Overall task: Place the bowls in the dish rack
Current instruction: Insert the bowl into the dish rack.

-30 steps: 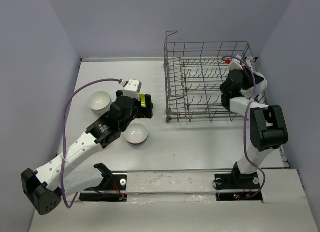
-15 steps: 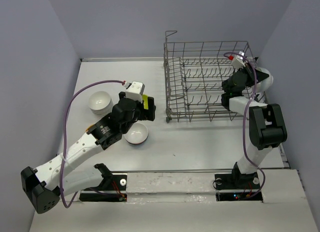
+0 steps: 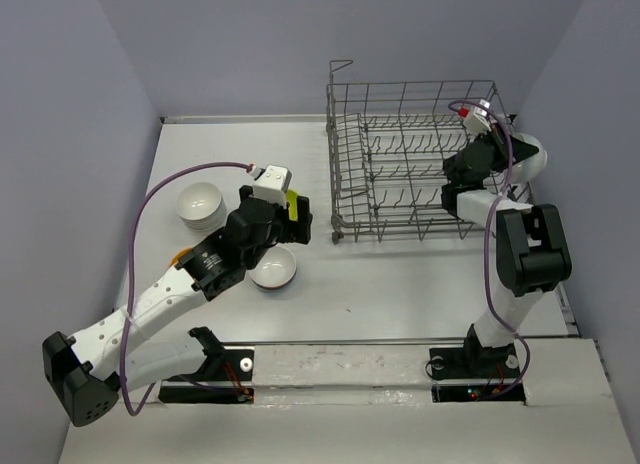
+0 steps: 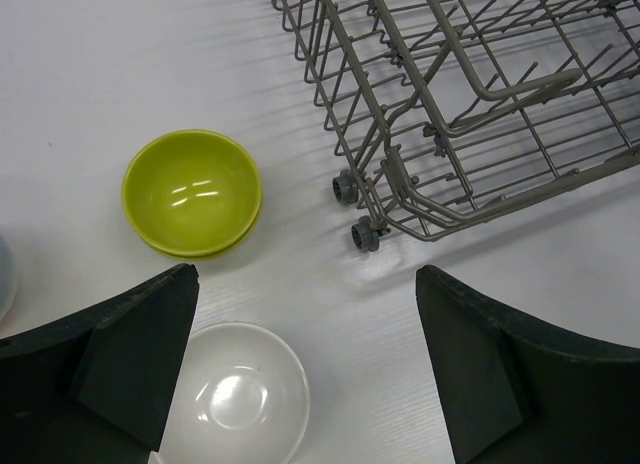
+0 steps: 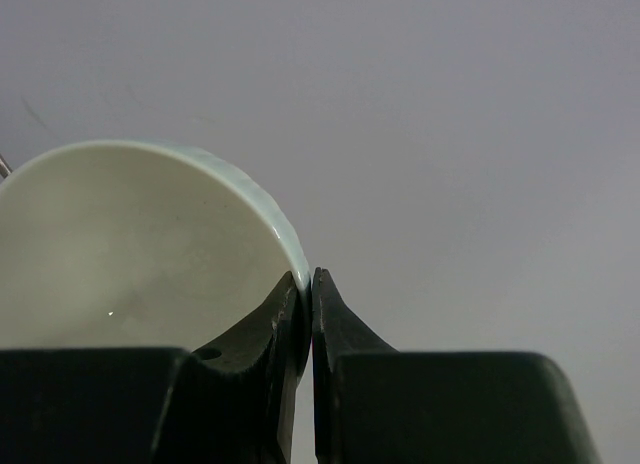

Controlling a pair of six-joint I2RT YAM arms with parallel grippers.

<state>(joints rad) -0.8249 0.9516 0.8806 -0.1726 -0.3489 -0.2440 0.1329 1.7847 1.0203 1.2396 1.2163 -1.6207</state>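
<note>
The dish rack (image 3: 350, 184), a grey wire basket with rows of upright tines and small wheels at its corner, stands level on the far right part of the table (image 3: 400, 284). To its left, mouth-up on the table, sit a lime green bowl (image 4: 192, 192) near the rack's near left corner, a white bowl (image 4: 235, 399) just beside it, and a stack of white bowls (image 3: 200, 204) farther left. Another bowl (image 5: 130, 244), white inside and pale bluish outside, is tipped on edge, its rim pinched in the closed right end effector (image 5: 308, 284).
</note>
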